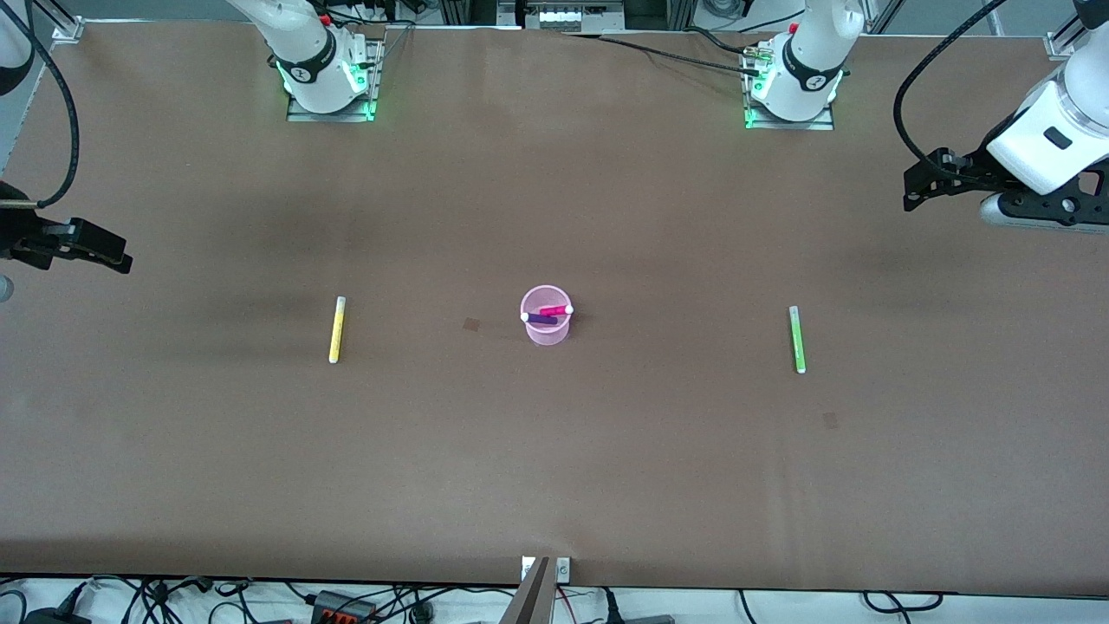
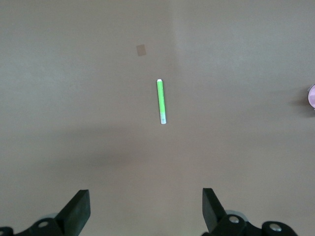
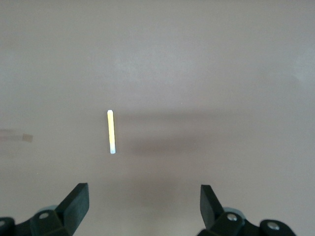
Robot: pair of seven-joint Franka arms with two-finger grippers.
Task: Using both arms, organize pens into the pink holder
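Note:
The pink holder (image 1: 546, 328) stands at the table's middle with the magenta-pink pen (image 1: 555, 310) and the purple pen (image 1: 540, 319) in it. The yellow pen (image 1: 336, 329) lies flat toward the right arm's end; it also shows in the right wrist view (image 3: 111, 132). The light green pen (image 1: 796, 339) lies flat toward the left arm's end and shows in the left wrist view (image 2: 161, 102). My left gripper (image 1: 920, 187) is open and empty, up over the table's left-arm end. My right gripper (image 1: 108, 254) is open and empty, up over the right-arm end.
The brown table (image 1: 554, 451) (image 1: 830, 420) has small darker patches (image 1: 471, 325) beside the holder and near the green pen. The holder's edge shows in the left wrist view (image 2: 311, 96). Both arm bases (image 1: 329, 78) stand along the table's edge farthest from the front camera.

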